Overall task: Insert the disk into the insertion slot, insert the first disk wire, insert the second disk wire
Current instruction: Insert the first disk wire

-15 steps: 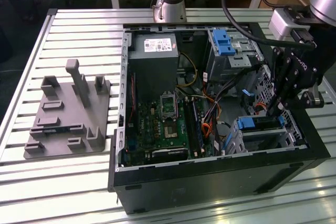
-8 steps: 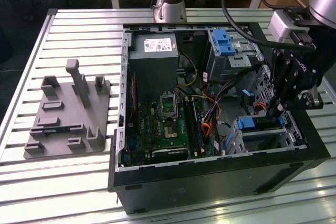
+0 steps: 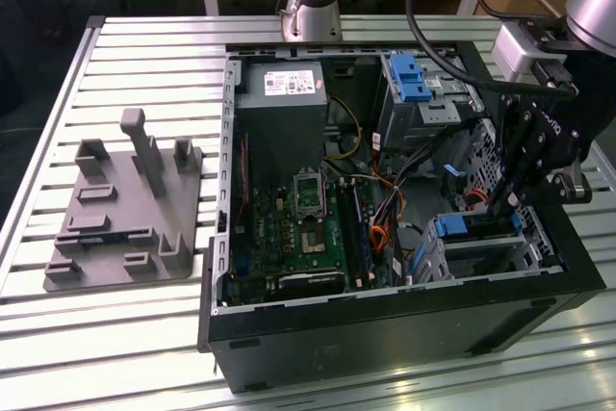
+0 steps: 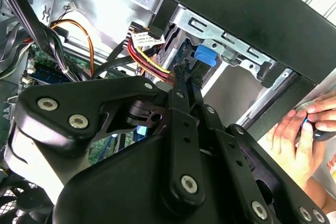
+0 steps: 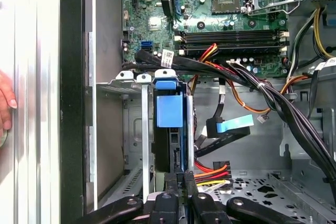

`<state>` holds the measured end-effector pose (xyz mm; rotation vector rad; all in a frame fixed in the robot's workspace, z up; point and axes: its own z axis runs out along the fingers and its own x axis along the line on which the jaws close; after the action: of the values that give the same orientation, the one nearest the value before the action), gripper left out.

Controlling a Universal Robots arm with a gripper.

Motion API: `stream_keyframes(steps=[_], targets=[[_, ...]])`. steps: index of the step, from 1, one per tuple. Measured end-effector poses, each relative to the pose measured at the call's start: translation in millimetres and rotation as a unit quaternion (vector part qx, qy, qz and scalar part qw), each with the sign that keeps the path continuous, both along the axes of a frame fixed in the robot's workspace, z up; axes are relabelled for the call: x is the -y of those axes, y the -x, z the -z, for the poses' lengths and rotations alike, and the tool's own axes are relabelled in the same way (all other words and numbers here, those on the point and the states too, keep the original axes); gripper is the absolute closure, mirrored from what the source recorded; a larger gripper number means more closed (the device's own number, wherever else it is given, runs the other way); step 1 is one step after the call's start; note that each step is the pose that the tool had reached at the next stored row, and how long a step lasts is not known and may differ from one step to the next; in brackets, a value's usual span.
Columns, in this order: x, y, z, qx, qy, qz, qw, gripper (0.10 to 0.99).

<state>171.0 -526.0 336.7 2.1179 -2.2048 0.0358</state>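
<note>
- Your gripper reaches down into the open computer case, at the corner on the exterior view's right, right over the insertion slot.
- In both wrist views, you see its fingers drawn nearly together, with only a thin gap. You cannot tell whether anything is pinched between them.
- The disk sits inside the insertion slot, standing on edge, with its blue carrier tab at the end nearest the motherboard.
- Your fingertips lie at the disk's opposite end, touching or just short of its dark edge; which one is not clear.
- A bundle of red, yellow and orange wires lies just beside the fingers. In the second wrist view the same wires run past the gripper.
- A person's hands are outside the case wall, away from the slot.
- A grey fixture lies on the slatted table, well apart from the case.
</note>
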Motion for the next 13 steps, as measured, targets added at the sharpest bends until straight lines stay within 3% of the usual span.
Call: stream_keyframes(steps=[13], targets=[[0.5, -0.7, 4.0, -0.0019, 0.0002, 0.000, 1.0000, 0.922]])
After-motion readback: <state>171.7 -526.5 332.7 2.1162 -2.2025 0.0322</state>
